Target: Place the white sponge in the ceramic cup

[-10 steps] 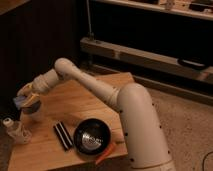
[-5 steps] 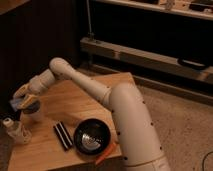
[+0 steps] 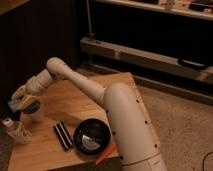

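Observation:
The ceramic cup [image 3: 32,114] is a small off-white cup standing near the left edge of the wooden table [image 3: 75,100]. My gripper [image 3: 20,101] hangs just above and slightly left of the cup's mouth. It is opening around the white sponge [image 3: 16,104], a pale blue-grey block that sticks out at the fingertips. The sponge is above the cup's left rim and not inside it. The arm reaches in from the right across the table.
A small clear bottle with a white cap [image 3: 14,130] stands left of the cup at the table edge. A black striped flat bar [image 3: 62,136] and a black bowl [image 3: 92,136] lie toward the front. An orange object [image 3: 105,152] lies by the bowl.
The gripper with the sponge has swung a little to the left and down, closer to the cup's mouth. The cup, bottle, bar and bowl have not moved.

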### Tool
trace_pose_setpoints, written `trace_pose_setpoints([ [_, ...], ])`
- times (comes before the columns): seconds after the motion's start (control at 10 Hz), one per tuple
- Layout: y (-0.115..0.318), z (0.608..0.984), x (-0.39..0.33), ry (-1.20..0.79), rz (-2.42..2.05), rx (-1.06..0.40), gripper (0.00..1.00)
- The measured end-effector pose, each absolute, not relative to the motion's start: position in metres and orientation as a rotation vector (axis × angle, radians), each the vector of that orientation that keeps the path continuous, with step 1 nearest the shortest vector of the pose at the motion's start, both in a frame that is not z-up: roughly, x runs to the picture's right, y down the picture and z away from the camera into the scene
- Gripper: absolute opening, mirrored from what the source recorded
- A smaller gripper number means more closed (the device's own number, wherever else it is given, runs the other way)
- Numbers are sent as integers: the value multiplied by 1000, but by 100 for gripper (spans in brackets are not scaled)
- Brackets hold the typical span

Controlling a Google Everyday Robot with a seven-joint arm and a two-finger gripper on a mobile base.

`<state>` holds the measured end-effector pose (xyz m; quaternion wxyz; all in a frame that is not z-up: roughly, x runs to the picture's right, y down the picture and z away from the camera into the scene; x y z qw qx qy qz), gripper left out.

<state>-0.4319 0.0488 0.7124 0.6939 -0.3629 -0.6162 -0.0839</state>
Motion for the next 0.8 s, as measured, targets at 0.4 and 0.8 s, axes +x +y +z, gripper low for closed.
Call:
trace_pose_setpoints([
  [0.4, 47, 716, -428, -1385, -182, -833, 80],
  [0.8, 45, 717, -425, -1420, -171, -871, 80],
])
